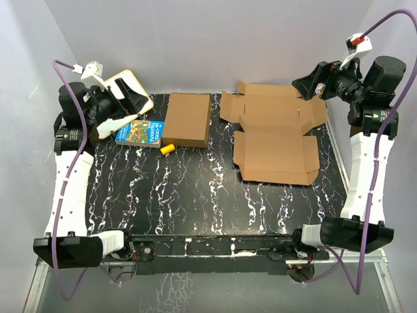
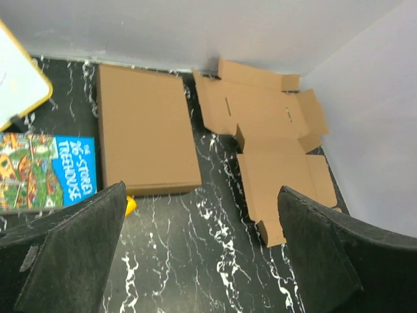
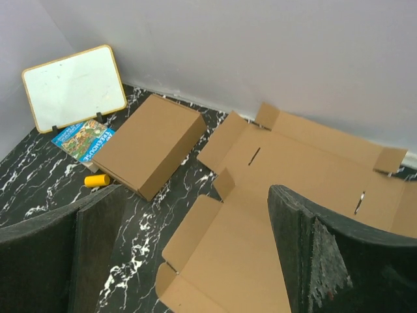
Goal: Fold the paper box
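Top external, one paper box (image 1: 273, 140), one closed box (image 1: 187, 119), one book (image 1: 139, 132)

paper box (image 1: 273, 134): plain brown cardboard, right half of the top view
flat box (image 1: 187, 119): the same plain brown, upper centre
book (image 1: 139, 132): blue cover, busy green and multicoloured drawing, white lettering
small cylinder (image 1: 167, 149): yellow, perhaps plain; too small to tell
whiteboard (image 3: 75, 87): white face, pale wood-coloured frame, upper left of the right wrist view
table (image 1: 195, 195): black with white marble veins
cables (image 1: 65, 64): purple
left gripper (image 2: 202, 192): black fingers
right gripper (image 3: 195, 190): black fingers
walls (image 1: 215, 39): pale grey
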Available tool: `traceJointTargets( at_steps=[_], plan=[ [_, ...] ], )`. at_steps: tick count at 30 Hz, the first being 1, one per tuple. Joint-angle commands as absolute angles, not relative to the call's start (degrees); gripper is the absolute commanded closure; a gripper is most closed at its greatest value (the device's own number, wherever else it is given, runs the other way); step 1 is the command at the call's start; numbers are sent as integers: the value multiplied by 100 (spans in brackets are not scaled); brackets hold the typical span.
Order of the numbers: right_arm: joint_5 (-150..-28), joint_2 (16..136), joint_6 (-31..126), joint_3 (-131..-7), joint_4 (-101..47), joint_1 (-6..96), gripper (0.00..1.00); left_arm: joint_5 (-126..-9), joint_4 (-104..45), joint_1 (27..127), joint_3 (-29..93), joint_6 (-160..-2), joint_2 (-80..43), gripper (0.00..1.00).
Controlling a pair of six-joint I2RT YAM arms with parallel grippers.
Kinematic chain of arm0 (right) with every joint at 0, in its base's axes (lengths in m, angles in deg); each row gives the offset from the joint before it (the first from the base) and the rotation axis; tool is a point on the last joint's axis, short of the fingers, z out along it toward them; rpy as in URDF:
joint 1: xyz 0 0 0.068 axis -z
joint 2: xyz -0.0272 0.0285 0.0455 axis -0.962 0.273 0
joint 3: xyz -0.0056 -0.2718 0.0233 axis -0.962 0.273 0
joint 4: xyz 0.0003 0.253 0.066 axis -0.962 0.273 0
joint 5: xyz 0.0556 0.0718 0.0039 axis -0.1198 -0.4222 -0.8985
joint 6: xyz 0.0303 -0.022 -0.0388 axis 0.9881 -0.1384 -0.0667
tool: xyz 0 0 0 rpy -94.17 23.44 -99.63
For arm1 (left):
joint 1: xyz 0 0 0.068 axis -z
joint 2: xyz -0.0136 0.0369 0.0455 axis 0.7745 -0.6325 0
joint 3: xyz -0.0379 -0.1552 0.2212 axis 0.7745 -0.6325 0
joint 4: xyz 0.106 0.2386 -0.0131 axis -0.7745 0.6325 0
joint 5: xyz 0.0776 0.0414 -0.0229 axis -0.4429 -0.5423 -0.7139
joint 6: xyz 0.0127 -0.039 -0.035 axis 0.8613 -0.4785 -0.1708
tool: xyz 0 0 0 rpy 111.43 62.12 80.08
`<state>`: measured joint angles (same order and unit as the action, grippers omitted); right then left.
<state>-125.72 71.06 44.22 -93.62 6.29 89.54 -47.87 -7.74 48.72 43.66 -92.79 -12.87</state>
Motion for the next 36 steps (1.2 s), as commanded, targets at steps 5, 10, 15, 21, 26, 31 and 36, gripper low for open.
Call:
traceJointTargets(
  at_steps=[5, 10, 15, 21, 26, 31, 36],
  plan=[
    [-11950, 6794, 4874, -8709, 579, 8803, 1, -5010, -891, 4899, 3484, -9399, -575, 3],
    [-11841, 6511, 4961, -8093, 316, 8731, 1, -4652, -1431, 4916, 2660, -10011, -165, 3],
    [-12709, 6116, 4642, -7301, -27, 8685, 1, -4701, -2168, 5517, 1741, -10664, 319, 3],
    [-13890, 5642, 4598, -6165, -674, 8661, 1, -5072, -3333, 6963, 862, -11441, 414, 3],
    [-14515, 5460, 4520, -5363, -1077, 8649, 1, -5707, -4141, 8048, 296, -11836, 264, 4],
    [-14809, 5436, 4175, -4896, -1134, 8647, 1, -6167, -5106, 8680, -198, -12251, -90, 5],
    [-14850, 5316, 3845, -4554, -1098, 8643, 1, -6385, -5630, 9014, -190, -12426, -645, 6]
  ],
)
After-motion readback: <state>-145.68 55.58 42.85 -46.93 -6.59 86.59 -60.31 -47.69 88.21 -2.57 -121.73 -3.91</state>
